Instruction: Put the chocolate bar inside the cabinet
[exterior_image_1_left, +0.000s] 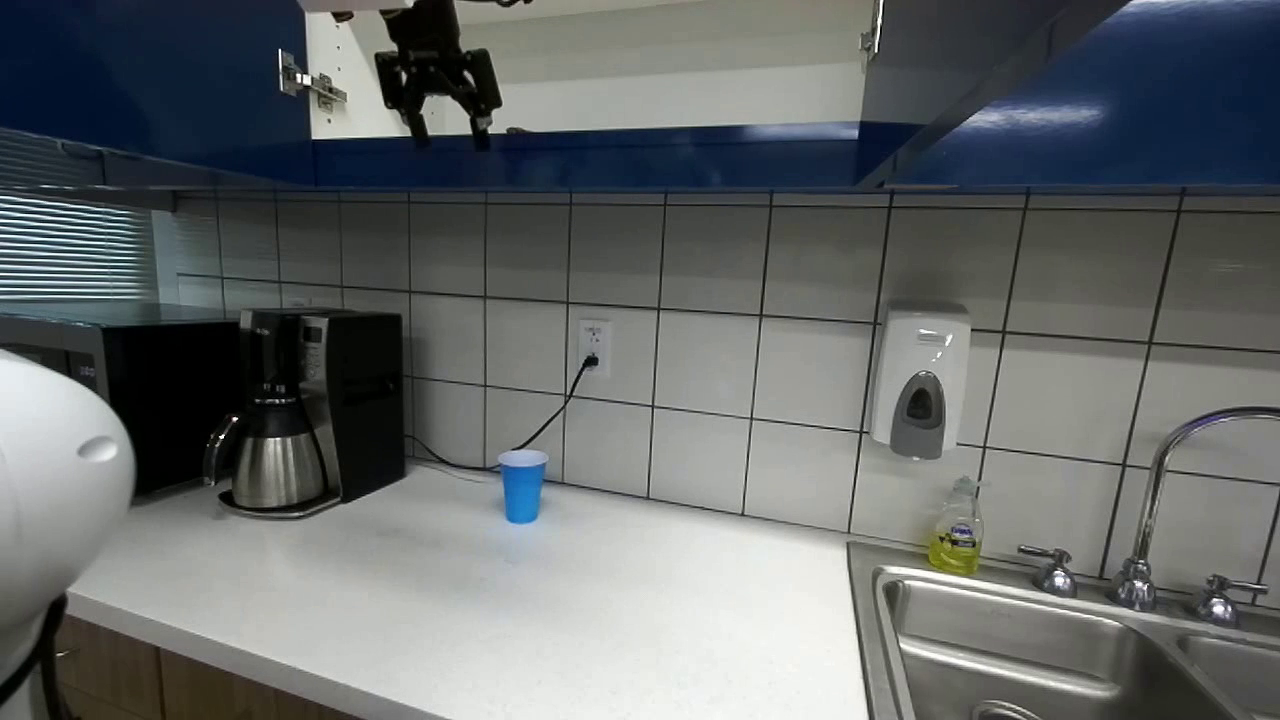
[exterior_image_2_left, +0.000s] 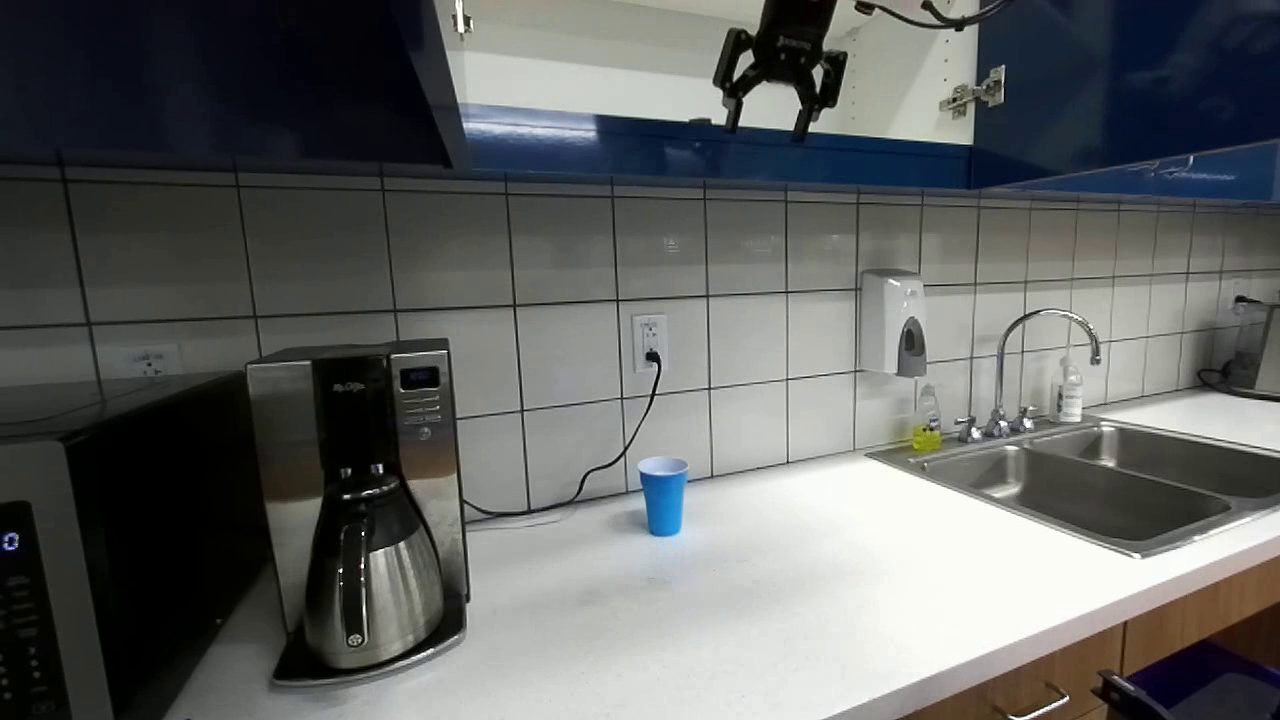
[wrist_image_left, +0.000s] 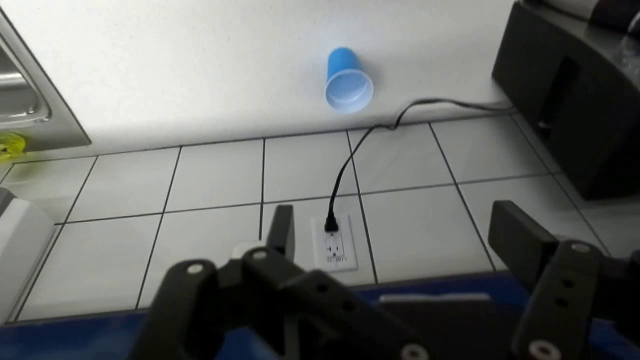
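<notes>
"What's at the left?"

"In an exterior view, a rounded white piece of the arm (exterior_image_1_left: 60, 470) overlaps the microwave (exterior_image_1_left: 180, 390). Just beside that stands the coffee maker (exterior_image_1_left: 367, 400), with a steel carafe (exterior_image_1_left: 280, 468), on the white bench (exterior_image_1_left: 640, 600)."

"And the hand (exterior_image_1_left: 451, 144)?"

"Above and to the right, pointing down before the lower edge of the open cabinet (exterior_image_1_left: 640, 158). Its fingers are spread wide, with nothing between them."

"So where's the chocolate bar (exterior_image_1_left: 517, 130)?"

"In the cabinet, I'd say: just right of the fingers, a small dark sliver tops that blue edge. The rest is hidden, so how it lies I can't tell."

"What's on the bench below?"

"The blue cup (exterior_image_1_left: 522, 490), upright, near a wall outlet (exterior_image_1_left: 594, 340) with a black plug (exterior_image_1_left: 591, 361) in it."

"Farther right?"

"A white soap dispenser (exterior_image_1_left: 922, 380) on the tiled wall (exterior_image_1_left: 710, 360), then a bottle of yellow soap (exterior_image_1_left: 957, 538) at the back rim of the sink (exterior_image_1_left: 874, 630), and the curved faucet (exterior_image_1_left: 1148, 510)."
</notes>
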